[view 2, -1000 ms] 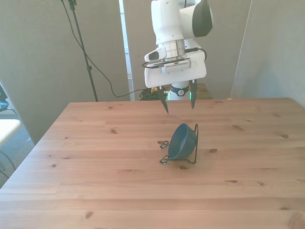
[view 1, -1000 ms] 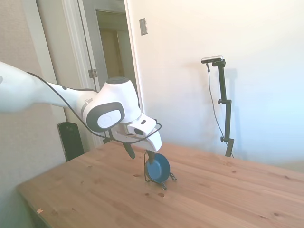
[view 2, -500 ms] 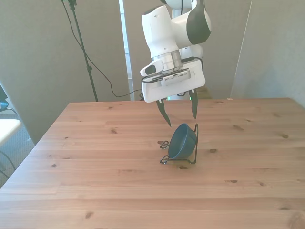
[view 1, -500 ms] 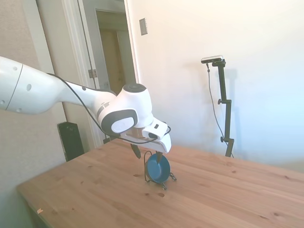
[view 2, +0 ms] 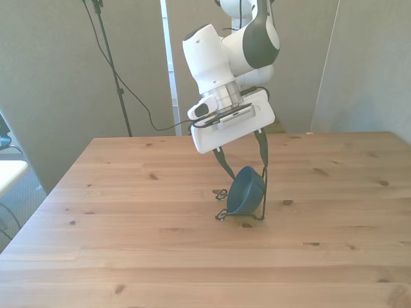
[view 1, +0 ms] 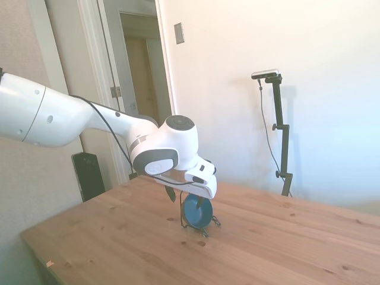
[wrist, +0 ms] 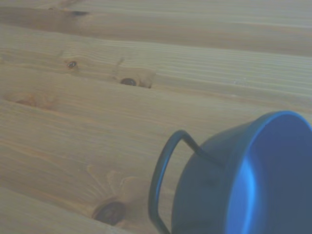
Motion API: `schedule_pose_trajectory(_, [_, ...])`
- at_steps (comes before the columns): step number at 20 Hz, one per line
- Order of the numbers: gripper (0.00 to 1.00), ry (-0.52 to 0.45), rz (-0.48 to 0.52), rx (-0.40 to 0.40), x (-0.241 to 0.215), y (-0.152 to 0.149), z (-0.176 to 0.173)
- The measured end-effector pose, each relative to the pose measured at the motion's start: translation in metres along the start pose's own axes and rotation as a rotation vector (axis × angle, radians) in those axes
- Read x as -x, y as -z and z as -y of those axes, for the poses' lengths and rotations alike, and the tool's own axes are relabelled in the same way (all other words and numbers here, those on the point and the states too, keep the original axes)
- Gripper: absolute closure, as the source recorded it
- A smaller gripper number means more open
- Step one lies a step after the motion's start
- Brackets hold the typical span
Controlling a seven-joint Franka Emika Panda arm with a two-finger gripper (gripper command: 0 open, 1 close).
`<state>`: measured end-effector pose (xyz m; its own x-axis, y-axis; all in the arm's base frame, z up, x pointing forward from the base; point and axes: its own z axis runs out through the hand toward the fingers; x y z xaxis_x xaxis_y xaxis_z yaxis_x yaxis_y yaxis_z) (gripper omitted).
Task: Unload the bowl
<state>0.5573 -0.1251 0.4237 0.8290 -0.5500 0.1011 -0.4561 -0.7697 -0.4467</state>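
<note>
The small round glossy blue bowl (view 2: 246, 190) sits on its edge in a thin black wire stand (view 2: 262, 192) near the middle of the pale wooden counter (view 2: 128, 244), its open face turned toward the front view's left and its rounded back toward the front view's right. It appears to be propped this way because the upright wire loop holds it tilted, much as a dish rack keeps a dish on its rim; the wrist view shows a curved wire (wrist: 163, 175) rising just beside the bowl's outer wall. The white arm's end effector (view 2: 245, 164) hangs directly above the bowl with its two dark fingers spread wide, one coming down on the front view's left side of the bowl and the other beside the stand's upright wire, and it holds nothing. The tilt of the wrist seems meant to line the fingers up with the leaning bowl so they can straddle its rim, and the bowl is not yet lifted out. No brand, label or readable writing shows on the bowl, the stand or the arm.
</note>
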Motion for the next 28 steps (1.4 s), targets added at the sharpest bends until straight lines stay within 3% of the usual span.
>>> schedule_pose_trajectory(7, [0.00, -0.008, 0.005, -0.010, 0.007, -0.012, 0.003])
schedule_pose_trajectory(8, [1.00, -0.010, 0.008, -0.014, 0.007, -0.014, 0.004])
schedule_pose_trajectory(28, [1.00, 0.008, 0.023, -0.052, 0.007, -0.023, 0.006])
